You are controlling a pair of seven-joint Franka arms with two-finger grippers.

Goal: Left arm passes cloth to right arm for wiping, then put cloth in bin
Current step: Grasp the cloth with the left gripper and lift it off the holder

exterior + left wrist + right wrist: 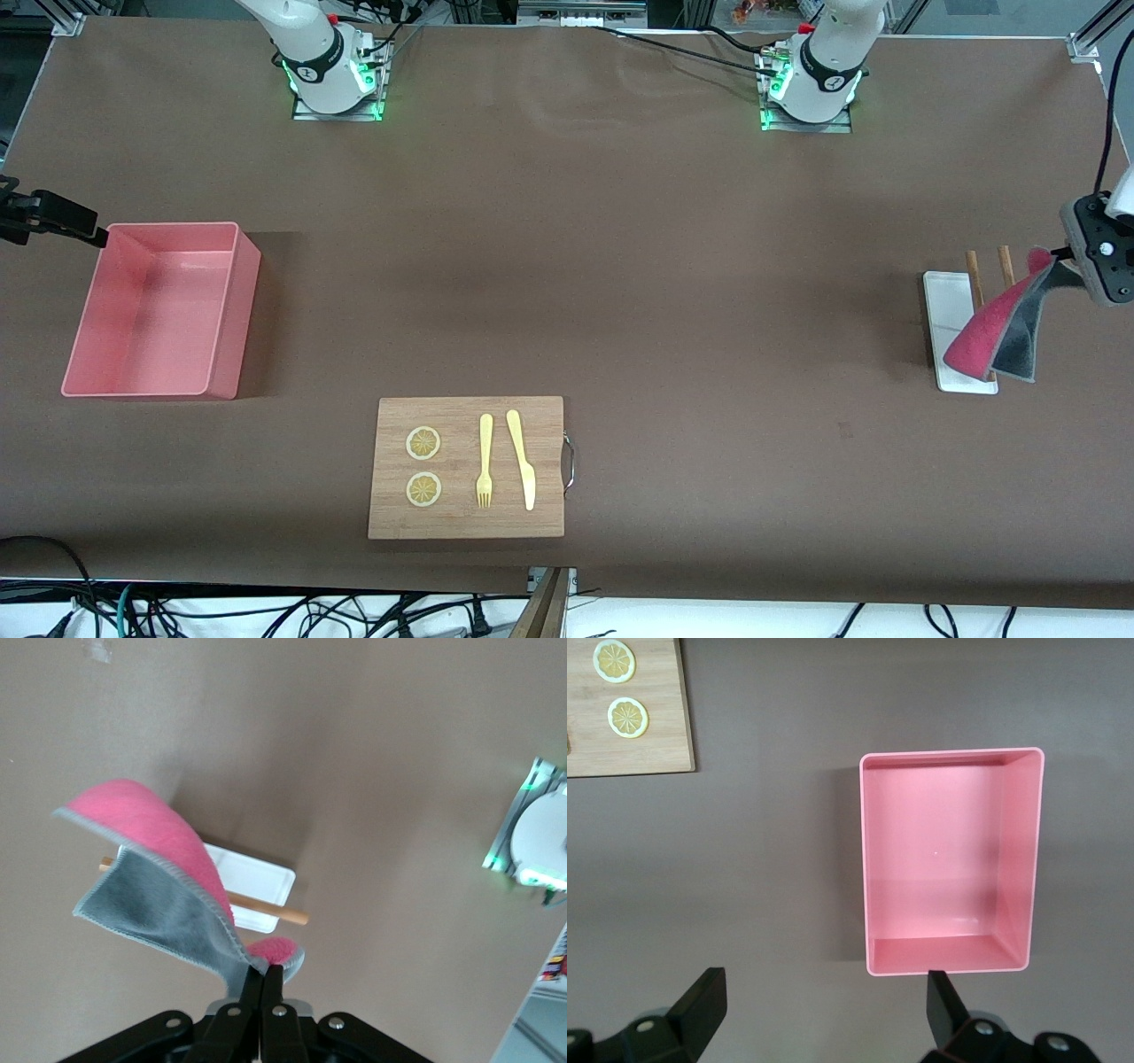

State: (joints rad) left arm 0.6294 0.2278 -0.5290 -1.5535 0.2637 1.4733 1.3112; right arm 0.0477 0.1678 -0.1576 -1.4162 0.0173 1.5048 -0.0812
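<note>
Rectangular wooden board (467,467); soft cloth (992,332) draped.

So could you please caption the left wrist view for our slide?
Left tool shut on pink-and-grey soft cloth above the small flat white tray.

Front view: left pincer (1067,257) cut by frame edge, arm out of shot. Right pincer (53,217) only partly in frame, arm unseen. Cloth (992,332) hides part of white tray (946,306) and lower ends of two wooden sticks (974,276). Both arms' upper links cropped at top edge.
</note>
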